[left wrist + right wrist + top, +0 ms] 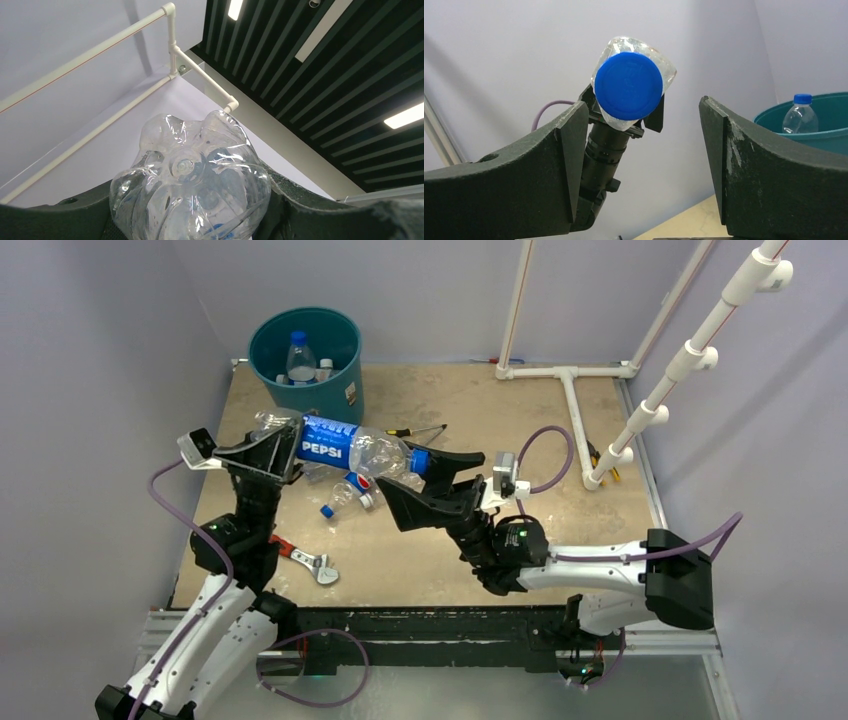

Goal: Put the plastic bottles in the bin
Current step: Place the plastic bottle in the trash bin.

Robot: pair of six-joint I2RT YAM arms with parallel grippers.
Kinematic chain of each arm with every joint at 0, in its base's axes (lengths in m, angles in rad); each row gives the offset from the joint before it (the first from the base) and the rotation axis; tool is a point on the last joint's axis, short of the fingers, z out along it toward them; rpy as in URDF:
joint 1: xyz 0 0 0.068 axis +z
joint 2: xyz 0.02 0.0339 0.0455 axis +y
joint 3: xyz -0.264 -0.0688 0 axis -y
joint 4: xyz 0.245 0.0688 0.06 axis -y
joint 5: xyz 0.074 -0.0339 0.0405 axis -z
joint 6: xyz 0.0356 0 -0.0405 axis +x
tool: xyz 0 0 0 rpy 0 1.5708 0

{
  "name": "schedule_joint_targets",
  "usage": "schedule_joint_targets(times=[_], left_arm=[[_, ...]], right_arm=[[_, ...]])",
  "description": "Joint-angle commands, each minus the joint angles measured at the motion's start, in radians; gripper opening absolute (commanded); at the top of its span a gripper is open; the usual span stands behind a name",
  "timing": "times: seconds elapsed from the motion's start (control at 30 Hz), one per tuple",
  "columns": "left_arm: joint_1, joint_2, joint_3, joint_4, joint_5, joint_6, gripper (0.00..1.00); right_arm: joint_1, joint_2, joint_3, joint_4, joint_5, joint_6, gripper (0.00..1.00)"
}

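A clear Pepsi bottle (345,447) with a blue label hangs level above the table, and my left gripper (283,447) is shut on its base end. In the left wrist view the ribbed base (190,182) fills the space between the fingers of the left gripper (192,217). My right gripper (412,474) stands open at the bottle's blue cap (628,85). In the right wrist view the cap sits just above the fingertips of the right gripper (644,104), untouched. Small bottles (350,490) lie on the table under the held one. The teal bin (335,380) at the back left holds bottles (299,358).
A red-handled wrench (305,560) lies near the left arm. One yellow-and-black screwdriver (415,430) lies behind the held bottle, another (600,455) by the white pipe frame (575,405) at the back right. The bin's rim (819,131) shows right of my right fingers.
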Motion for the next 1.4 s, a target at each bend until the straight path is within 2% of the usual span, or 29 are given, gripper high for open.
schedule_joint_targets(times=[0.0,0.27,0.6,0.83,1.07,1.13,1.17,1.3,1.37], left_arm=[[-0.003,-0.02,-0.005,-0.002,-0.013,-0.024,0.0],[-0.003,-0.032,0.002,-0.037,-0.031,-0.008,0.0],[-0.003,-0.021,-0.026,-0.029,0.006,-0.028,0.0],[-0.003,-0.014,-0.037,-0.034,0.047,-0.042,0.0],[-0.003,-0.012,-0.034,-0.048,0.078,-0.042,0.0],[-0.003,-0.018,-0.029,-0.072,0.082,-0.035,0.15],[-0.003,-0.021,-0.026,-0.089,0.088,-0.025,0.22],[-0.003,-0.03,-0.016,-0.122,0.092,0.009,0.56],[-0.003,-0.027,-0.014,-0.128,0.099,0.02,0.69]], right_arm=[[0.003,-0.01,0.046,0.339,-0.005,-0.046,0.82],[0.002,-0.043,0.047,0.339,0.005,-0.1,0.83],[0.001,-0.05,0.055,0.36,0.014,-0.125,0.75],[-0.009,-0.056,0.088,0.326,0.007,-0.136,0.45],[-0.011,-0.071,0.09,0.248,0.002,-0.131,0.21],[-0.013,-0.089,0.082,0.205,0.004,-0.129,0.11],[-0.013,-0.108,0.076,0.188,0.013,-0.129,0.0],[-0.012,-0.171,0.051,0.103,0.045,-0.13,0.0],[-0.013,-0.205,0.041,0.066,0.049,-0.141,0.0]])
